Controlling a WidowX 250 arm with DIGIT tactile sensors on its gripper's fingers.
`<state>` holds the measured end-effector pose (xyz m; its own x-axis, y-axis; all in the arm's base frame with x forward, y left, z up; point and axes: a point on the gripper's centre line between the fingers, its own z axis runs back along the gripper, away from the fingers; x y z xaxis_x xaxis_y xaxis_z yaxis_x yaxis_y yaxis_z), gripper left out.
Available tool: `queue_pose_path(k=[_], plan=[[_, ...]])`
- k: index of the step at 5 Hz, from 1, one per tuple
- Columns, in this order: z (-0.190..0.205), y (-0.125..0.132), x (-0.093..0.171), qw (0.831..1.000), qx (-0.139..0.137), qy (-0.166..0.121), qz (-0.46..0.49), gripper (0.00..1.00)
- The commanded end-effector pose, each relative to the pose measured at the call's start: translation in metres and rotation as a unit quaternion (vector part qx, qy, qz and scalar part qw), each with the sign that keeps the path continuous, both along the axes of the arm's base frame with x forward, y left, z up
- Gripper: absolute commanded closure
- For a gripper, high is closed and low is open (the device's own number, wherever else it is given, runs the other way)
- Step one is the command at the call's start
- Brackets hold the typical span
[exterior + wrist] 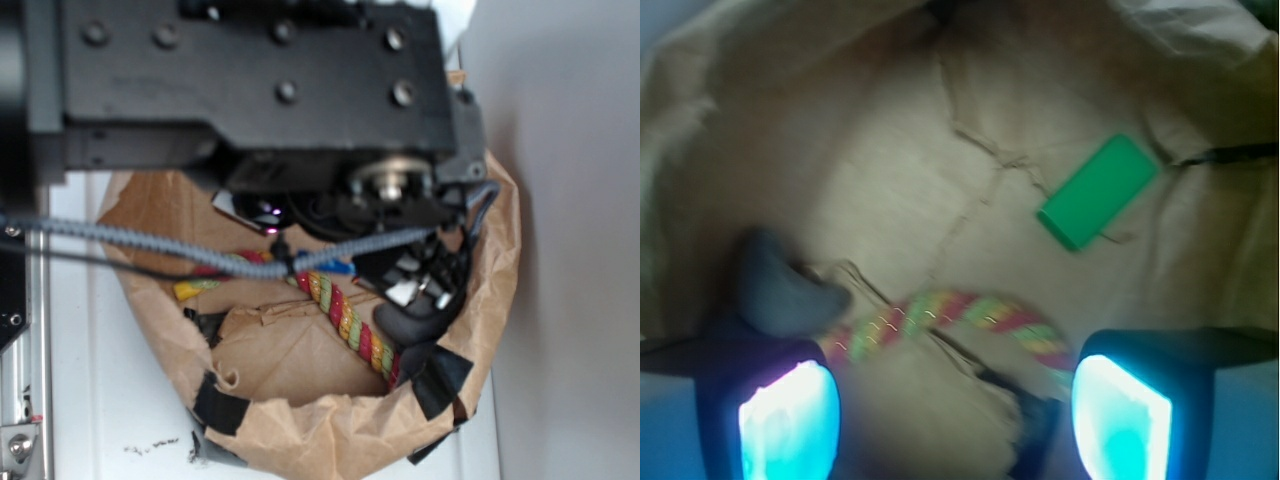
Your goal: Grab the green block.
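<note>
Two fingers of the hand [955, 415] spread wide, empty | braided rope [950, 320] just ahead, crossing between them | green block [1100, 192] farther ahead and right, apart from rope, long axis diagonal | surface: crumpled paper bag [870, 180] with raised walls, little room.

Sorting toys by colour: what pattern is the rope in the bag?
The rope is braided in red, yellow and green strands, clearest in the exterior view.
</note>
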<state>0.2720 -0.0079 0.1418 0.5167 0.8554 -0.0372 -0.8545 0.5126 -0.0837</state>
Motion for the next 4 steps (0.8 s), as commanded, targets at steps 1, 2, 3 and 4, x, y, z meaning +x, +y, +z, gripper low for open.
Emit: queue_pose_path(k=[1, 2, 3, 4], plan=[[0.016, 0.049, -0.035, 0.992, 0.008, -0.127, 0.021, 0.0], [0.002, 0.056, -0.029, 0.991, 0.035, -0.122, 0.036, 0.0], [-0.016, 0.059, -0.019, 0.989, 0.076, -0.116, 0.041, 0.0], [-0.016, 0.059, -0.019, 0.989, 0.076, -0.116, 0.041, 0.0]])
